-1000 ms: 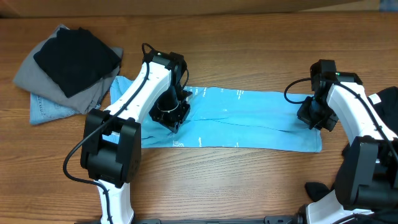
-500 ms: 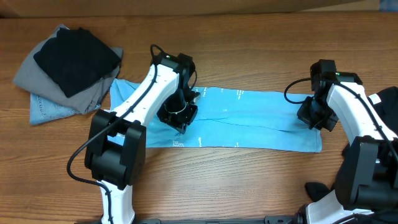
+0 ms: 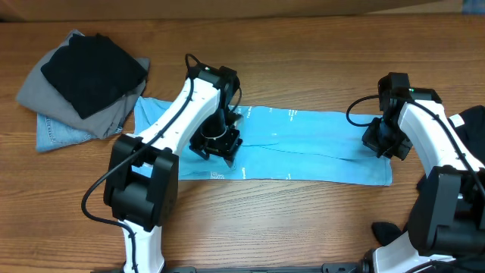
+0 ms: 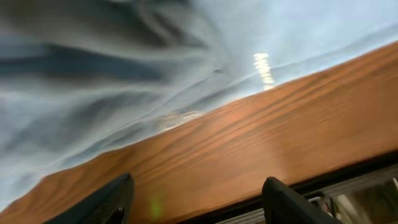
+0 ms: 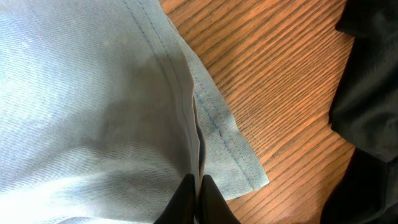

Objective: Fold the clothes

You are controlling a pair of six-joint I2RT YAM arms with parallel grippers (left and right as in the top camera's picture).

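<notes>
The clothes (image 3: pixel 303 144), a light blue T-shirt, lie folded into a long strip across the middle of the table. My left gripper (image 3: pixel 218 152) hovers over the strip's left part, near its front edge. In the left wrist view this left gripper (image 4: pixel 199 180) is open, with bare wood between its fingers and the blue cloth (image 4: pixel 124 74) just beyond them. My right gripper (image 3: pixel 383 144) is at the strip's right end. The right wrist view shows this right gripper (image 5: pixel 199 179) shut on a raised fold of the shirt (image 5: pixel 93 93) beside its hemmed corner.
A pile of grey, black and denim-blue garments (image 3: pixel 83 83) lies at the back left. A black garment (image 3: pixel 474 121) sits at the right edge, close to the shirt's corner (image 5: pixel 367 93). The table's front edge runs well in front of the left fingers (image 4: pixel 348 180).
The left gripper has shifted slightly right over the shirt and opened, letting go of the cloth. The right arm has not moved.
</notes>
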